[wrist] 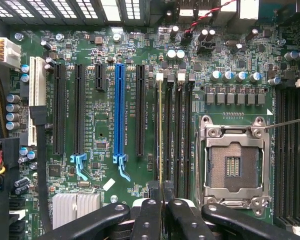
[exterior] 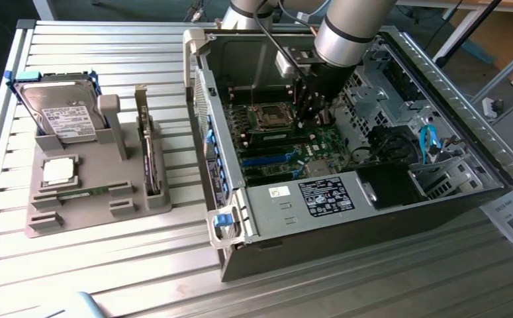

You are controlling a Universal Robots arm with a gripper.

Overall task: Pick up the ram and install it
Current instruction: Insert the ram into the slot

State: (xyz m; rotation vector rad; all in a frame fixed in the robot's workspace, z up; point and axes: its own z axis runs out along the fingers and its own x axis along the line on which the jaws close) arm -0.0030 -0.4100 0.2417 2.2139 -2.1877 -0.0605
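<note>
At the memory slots point(wrist: 182, 135), gripper point(wrist: 163, 196) pinching the ram point(wrist: 161, 135) edge-on, its long axis parallel to the slots

Thin ram point(wrist: 161, 135), seen edge-on, upright along a black memory slot point(wrist: 158, 100)

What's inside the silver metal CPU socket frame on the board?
Bare dark contact field inside the silver metal CPU socket frame, no chip seated. The black tool hides the green circuit board past one edge of it.
</note>
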